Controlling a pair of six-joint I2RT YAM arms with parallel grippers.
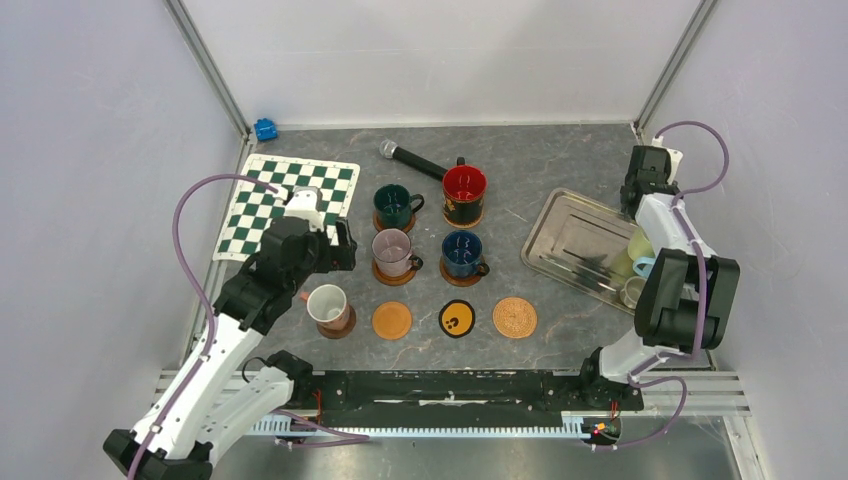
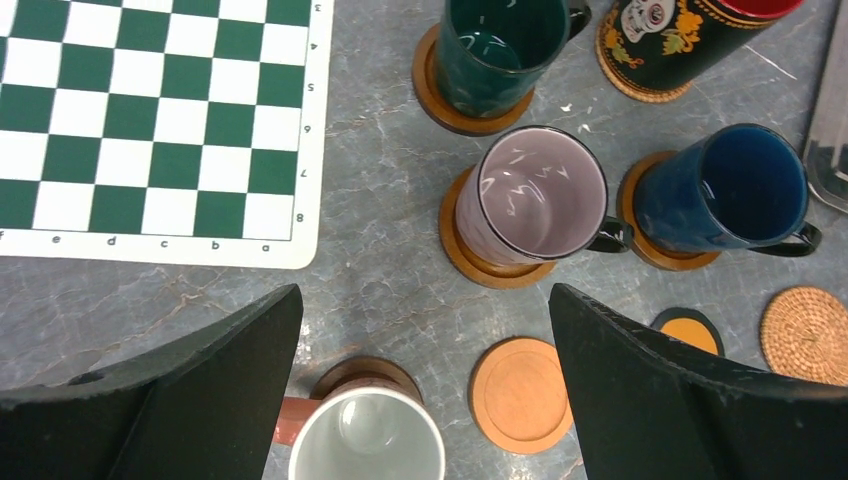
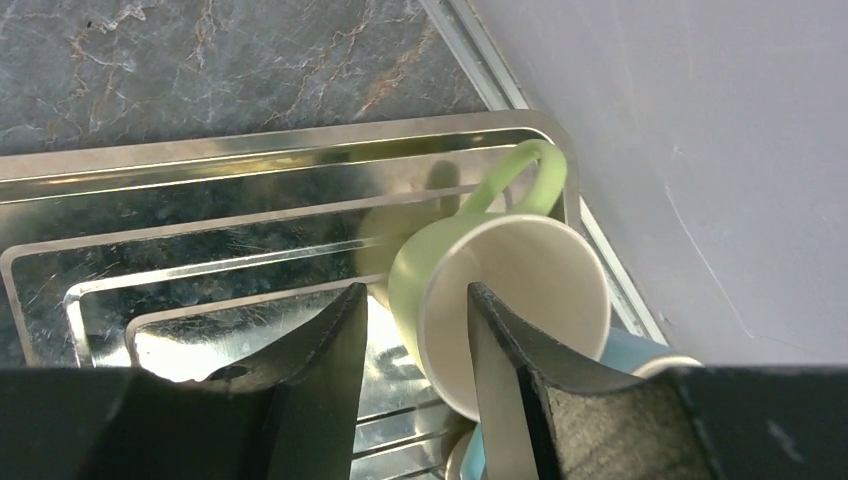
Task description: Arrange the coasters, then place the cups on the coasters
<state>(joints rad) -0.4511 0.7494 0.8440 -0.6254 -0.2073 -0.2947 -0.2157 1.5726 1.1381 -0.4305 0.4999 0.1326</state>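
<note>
Five cups stand on coasters: dark green, red-inside, pale lilac, dark blue and white-inside brownish. The orange, black-and-yellow and woven coasters are bare. My left gripper hangs open above the white-inside cup, holding nothing. In the tray a pale green cup lies tilted against a light blue cup. My right gripper is open astride the pale green cup's wall, one finger inside, with a gap at the outer finger.
A green-and-white chequered mat lies at the back left and a black microphone behind the cups. A small blue object sits in the far left corner. The steel tray lies close to the right wall, with a small greyish cup in it.
</note>
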